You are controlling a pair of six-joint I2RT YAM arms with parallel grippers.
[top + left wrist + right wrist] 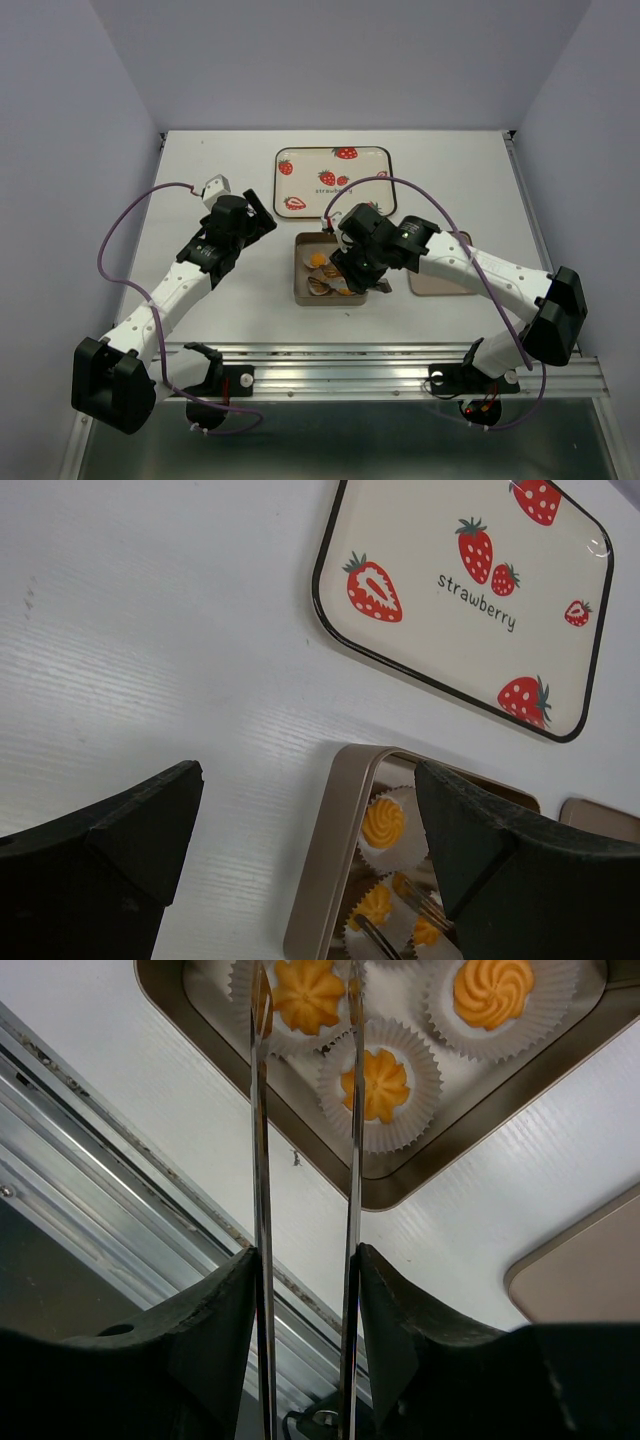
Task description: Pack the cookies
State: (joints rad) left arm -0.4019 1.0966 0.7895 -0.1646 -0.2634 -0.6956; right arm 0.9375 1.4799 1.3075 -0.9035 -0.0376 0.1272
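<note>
A square metal tin (298, 272) lies at the table's middle with small orange-yellow cookies (494, 990) in white paper cups inside. My right gripper (305, 1260) is shut on metal tongs (351, 1160) and hangs over the tin (400, 1185). The tong arms stand on either side of one cookie (308, 995), and another cookie (378, 1085) lies beside them. My left gripper (305, 780) is open and empty, above the table just left of the tin (330, 850). Its view shows cookies (383, 822) and the tong tips (430, 905).
A cream tray with strawberry prints (333, 180) lies behind the tin, also in the left wrist view (460, 590). A flat beige lid (440, 278) lies right of the tin. The aluminium rail (380, 360) runs along the near edge.
</note>
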